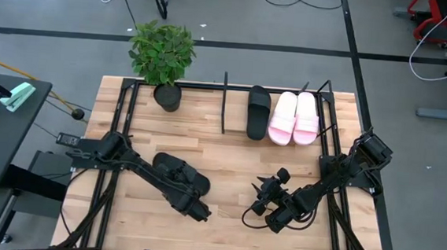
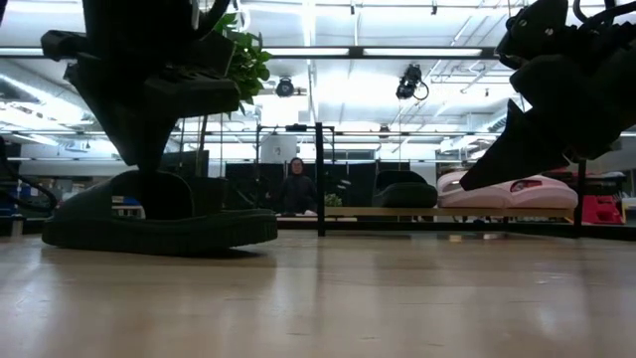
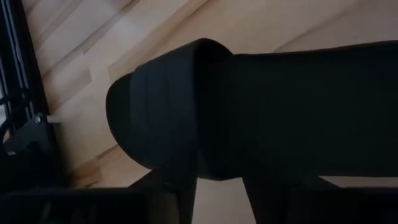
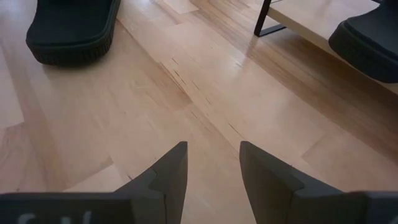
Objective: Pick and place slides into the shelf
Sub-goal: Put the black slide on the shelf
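Your left gripper point(image 1: 195, 210) is hanging right at the last black slide point(image 1: 179, 172) on the table point(image 1: 229, 153); whether it is gripping, you cannot tell. Your right gripper point(image 4: 213, 163) is idling with jaws parted, holding nothing. Three slides are sitting in the shelf point(image 1: 225, 101), one remaining. The low view is showing its sole flat on the wood.

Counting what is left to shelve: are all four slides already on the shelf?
No: in the high view one black slide lies mid-table under the left arm, apart from the three on the shelf.
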